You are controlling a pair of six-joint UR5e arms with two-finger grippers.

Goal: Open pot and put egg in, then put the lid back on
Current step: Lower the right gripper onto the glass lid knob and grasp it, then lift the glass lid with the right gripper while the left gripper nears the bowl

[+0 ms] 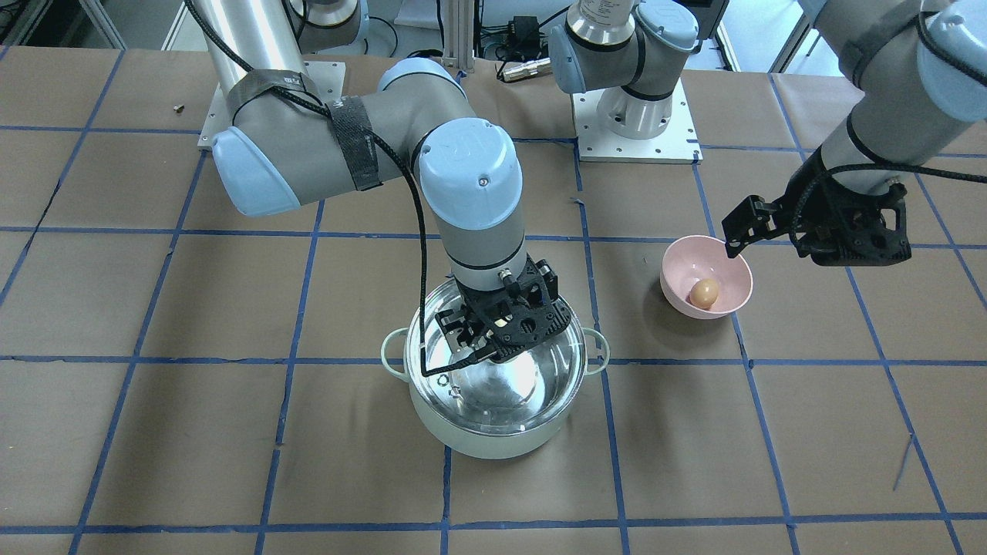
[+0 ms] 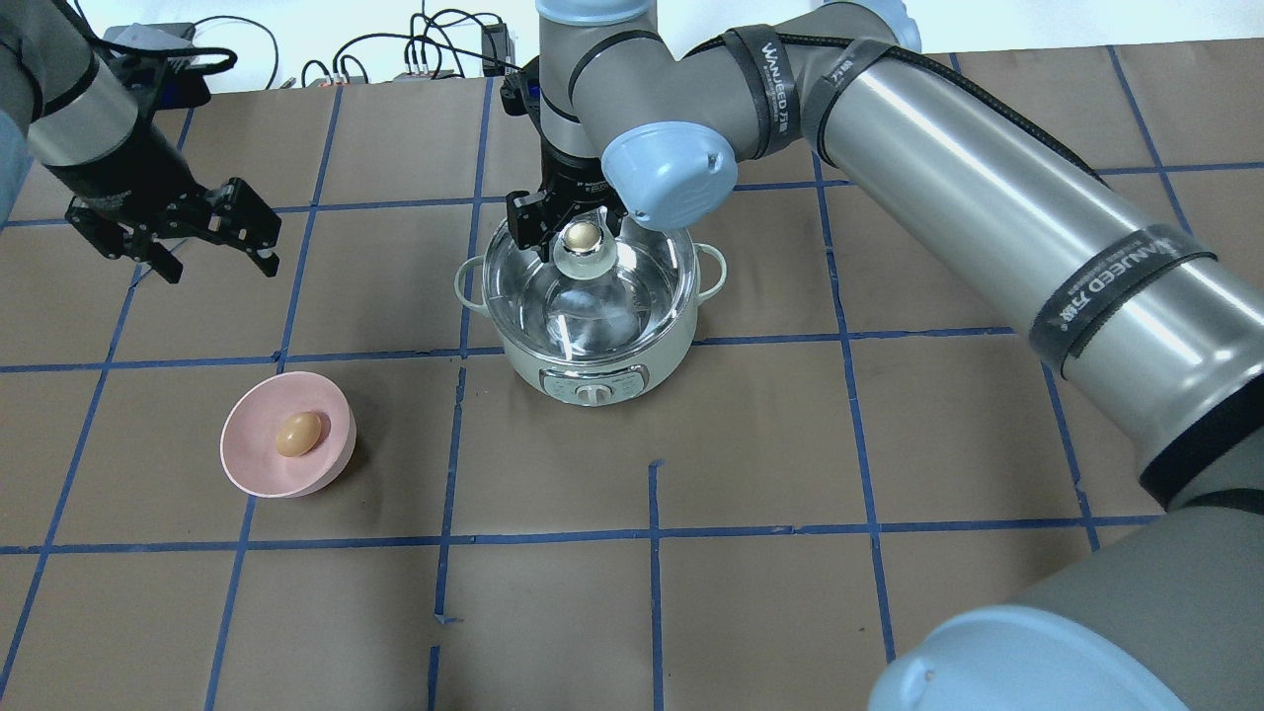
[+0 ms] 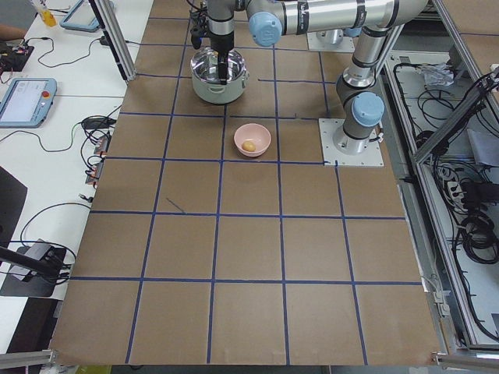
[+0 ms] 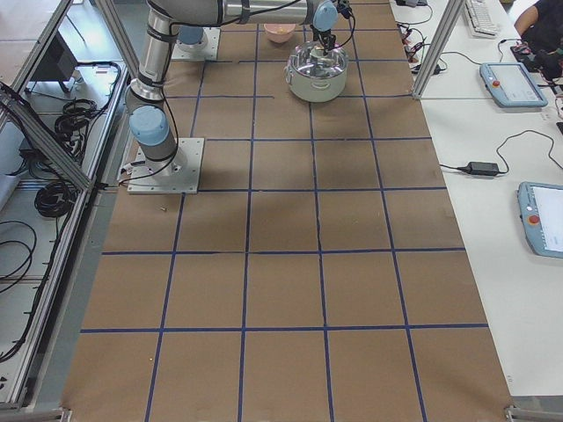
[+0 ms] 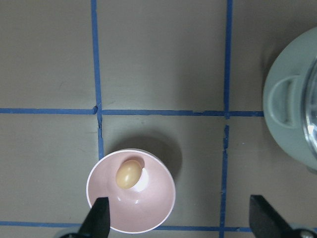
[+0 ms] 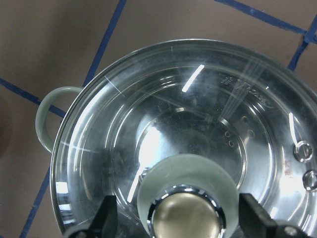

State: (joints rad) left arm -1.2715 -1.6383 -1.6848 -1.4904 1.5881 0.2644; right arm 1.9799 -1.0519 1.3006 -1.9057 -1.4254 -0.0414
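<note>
Right wrist-mounted view: the right gripper (image 6: 181,214), jaws apart, straddles the beige knob (image 6: 187,218) of the round clear glass lid (image 6: 163,124), which sits on the wide mint-green pot (image 2: 592,367) below. The opening step looks to be in hand: clamp the knob, then lift. The small light-brown egg (image 5: 128,174) lies in the pink bowl (image 5: 170,184) beneath the spread-open left gripper (image 5: 181,215).

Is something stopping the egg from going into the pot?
Yes. The glass lid sits on the pot and covers its opening. The right gripper is open around the knob. The egg lies in the pink bowl, and nothing visible stands between it and the open left gripper.
</note>
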